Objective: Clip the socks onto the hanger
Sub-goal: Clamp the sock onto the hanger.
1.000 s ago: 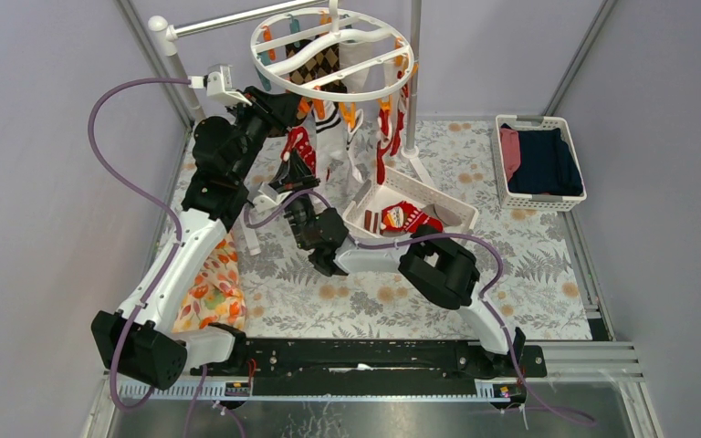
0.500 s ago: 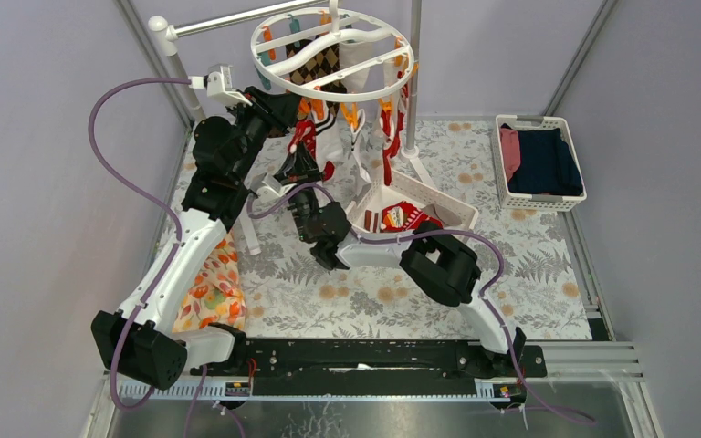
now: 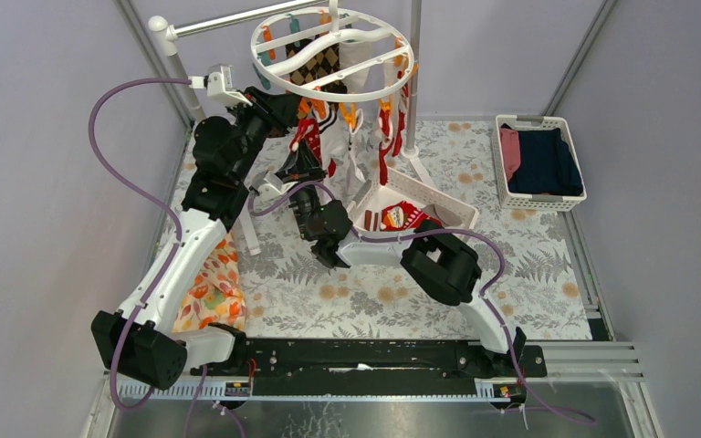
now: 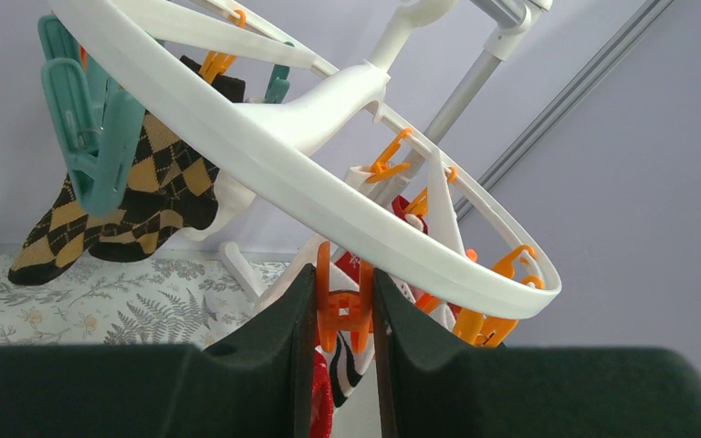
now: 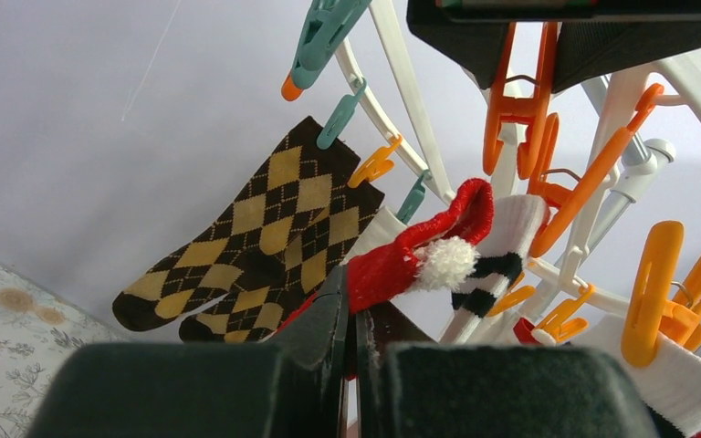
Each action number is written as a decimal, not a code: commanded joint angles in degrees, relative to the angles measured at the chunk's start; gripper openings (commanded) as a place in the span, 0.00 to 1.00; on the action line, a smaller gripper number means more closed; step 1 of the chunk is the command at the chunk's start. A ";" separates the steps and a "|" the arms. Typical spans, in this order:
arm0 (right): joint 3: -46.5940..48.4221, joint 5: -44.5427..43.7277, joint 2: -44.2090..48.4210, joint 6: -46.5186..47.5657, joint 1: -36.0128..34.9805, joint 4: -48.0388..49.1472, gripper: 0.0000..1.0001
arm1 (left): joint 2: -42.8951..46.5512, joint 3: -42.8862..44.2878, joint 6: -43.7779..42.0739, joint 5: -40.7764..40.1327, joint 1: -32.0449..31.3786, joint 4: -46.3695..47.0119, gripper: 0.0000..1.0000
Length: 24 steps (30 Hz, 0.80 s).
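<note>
Right end effector (image 5: 353, 297) and its red sock (image 5: 392, 265) higher, nearer the orange clip (image 4: 342, 310).

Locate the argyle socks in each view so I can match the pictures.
Top external: argyle socks top centre, inside the white hanger ring.
Left wrist: argyle socks on the left, under a teal clip.
Right wrist: argyle socks left of centre.
Shared landmark: white hanger ring.

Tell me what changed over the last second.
The right gripper, shut on the red sock, carried it up and away from the arms' bases, closer to the orange clip pinched in the left gripper. The left gripper and the hanger stayed where they were.
</note>
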<state>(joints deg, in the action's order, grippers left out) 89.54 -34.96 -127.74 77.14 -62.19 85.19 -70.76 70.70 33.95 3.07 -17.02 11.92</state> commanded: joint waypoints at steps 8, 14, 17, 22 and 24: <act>0.84 0.11 5.38 -0.11 0.41 13.03 0.00 | 1.50 0.51 -1.35 0.67 -0.30 -0.94 0.10; 0.73 0.49 5.85 -0.29 0.59 13.04 0.00 | 1.74 0.56 -1.48 0.89 -0.30 -1.02 0.10; 0.77 0.93 5.88 -0.23 0.65 12.57 0.00 | 1.81 0.53 -1.57 1.06 -0.30 -1.11 0.10; 0.18 1.18 6.34 -1.16 0.85 10.37 0.00 | 1.95 0.41 -1.70 1.36 -0.30 -1.11 0.10; 0.00 1.06 6.62 -1.57 0.93 9.81 0.00 | 2.09 0.34 -1.70 1.45 -0.23 -1.03 0.10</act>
<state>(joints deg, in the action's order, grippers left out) 89.32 -34.85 -125.93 76.73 -62.04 85.21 -70.41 70.70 33.56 3.88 -17.02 11.18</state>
